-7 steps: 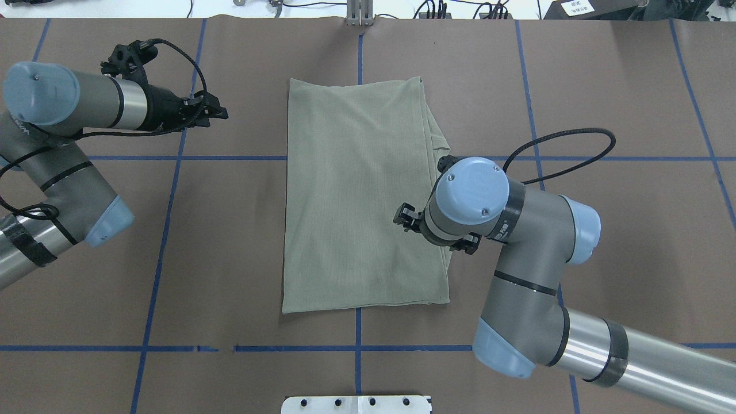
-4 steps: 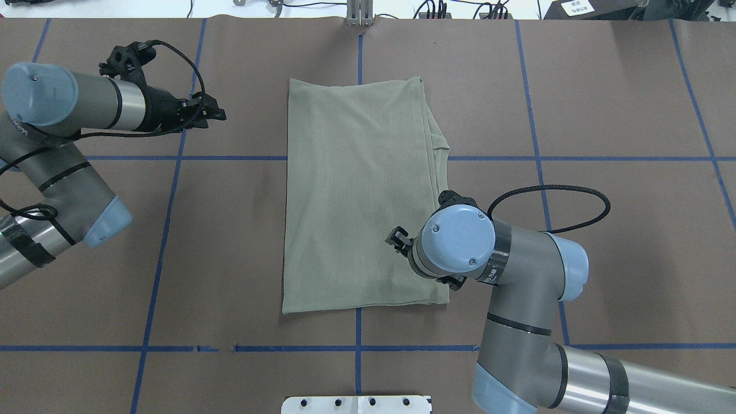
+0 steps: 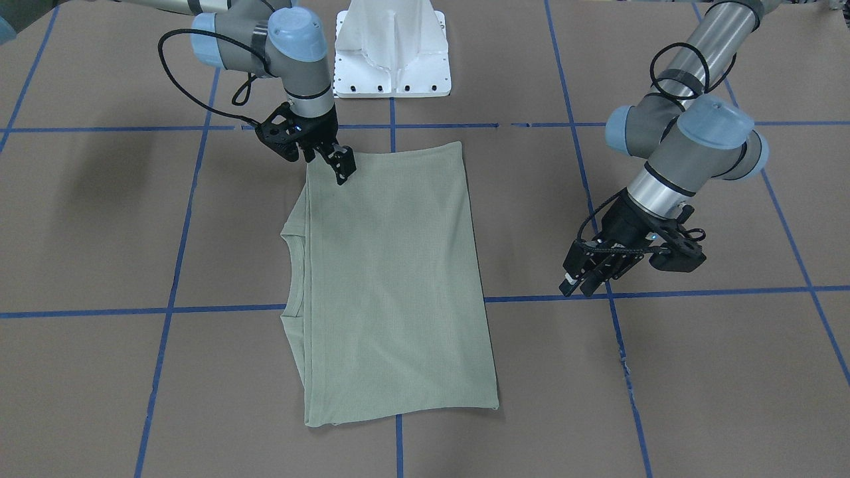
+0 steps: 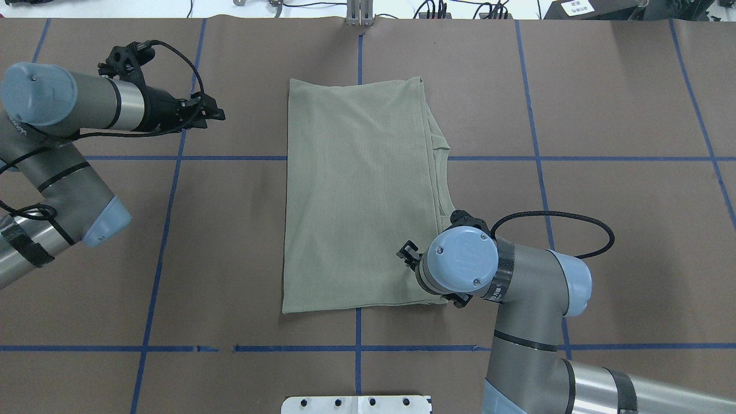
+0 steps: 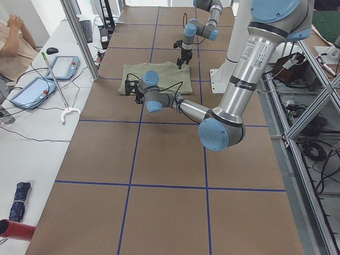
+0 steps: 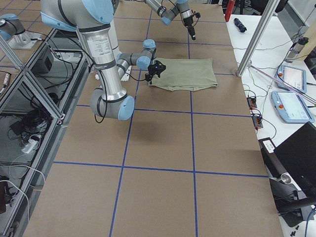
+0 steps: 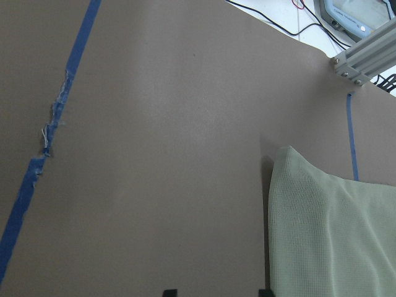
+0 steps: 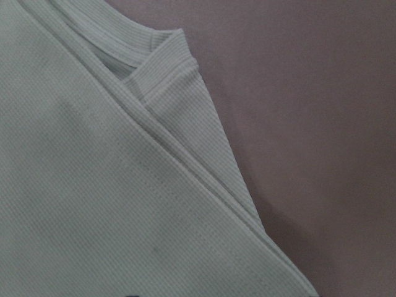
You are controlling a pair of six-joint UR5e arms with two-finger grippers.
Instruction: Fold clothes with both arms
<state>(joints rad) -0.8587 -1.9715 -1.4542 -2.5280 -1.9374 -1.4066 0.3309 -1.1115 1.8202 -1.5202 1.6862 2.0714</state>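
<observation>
– At the bench's (image 3: 99, 219) robot-side edge, what stands?
– Right end effector (image 3: 330, 164), over the shirt's (image 3: 392, 279) nearest corner. Its fingers are parted.
– And the shirt?
– Folded to a rectangle, flat at mid-bench, collar (image 3: 292, 272) on the right arm's side.
– Farther out?
– Left end effector (image 3: 586, 280), fingers parted, gripping nothing, well apart from the shirt.

Brown, seemingly paper-covered table (image 4: 604, 259), blue tape lines (image 4: 230, 158), carries folded shirt (image 4: 356, 195).
</observation>
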